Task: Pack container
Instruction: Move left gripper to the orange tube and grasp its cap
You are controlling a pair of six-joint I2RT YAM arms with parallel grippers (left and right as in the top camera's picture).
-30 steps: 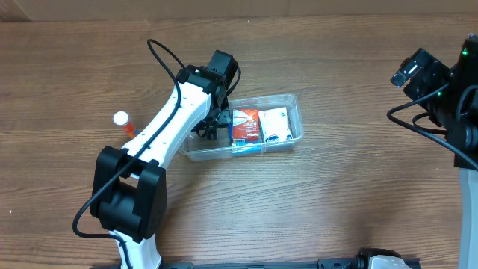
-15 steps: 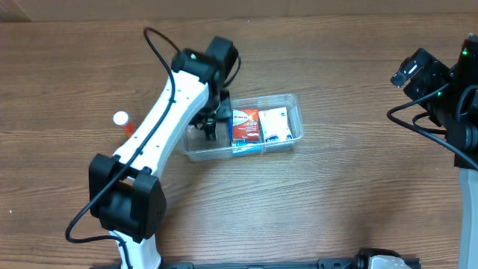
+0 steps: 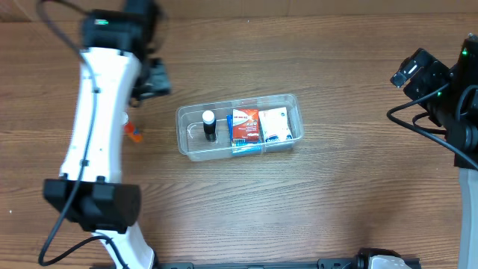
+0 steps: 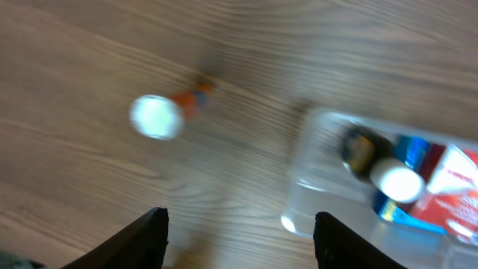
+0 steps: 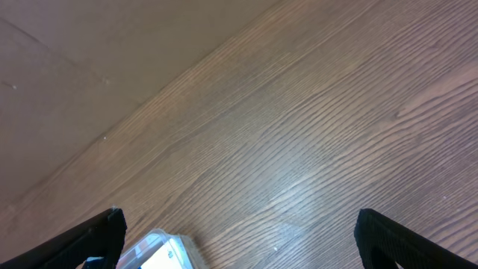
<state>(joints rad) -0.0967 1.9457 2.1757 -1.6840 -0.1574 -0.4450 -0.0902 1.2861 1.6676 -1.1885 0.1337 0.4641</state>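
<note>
Clear rectangular plastic container [image 4: 310, 196] lies right of left gripper [image 4: 243, 239], jaws parted, empty, likely for white-capped orange bottle [image 4: 160, 116] to the left; right gripper [image 5: 239, 239] likewise parted.

Wood table [image 3: 299, 202] w/ clear container [image 3: 187, 147] mid, small orange bottle [image 3: 134, 135] just left of it.

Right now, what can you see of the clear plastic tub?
The tub is a shallow, see-through plastic rectangle with rounded corners and a raised rim, and no lid on it. It sits flat on the wooden table, long side running roughly left to right. Inside, from its left end, are a small dark bottle with a white cap, standing upright, a red-and-white packet and a white-and-blue packet. Nothing grips it.
</note>
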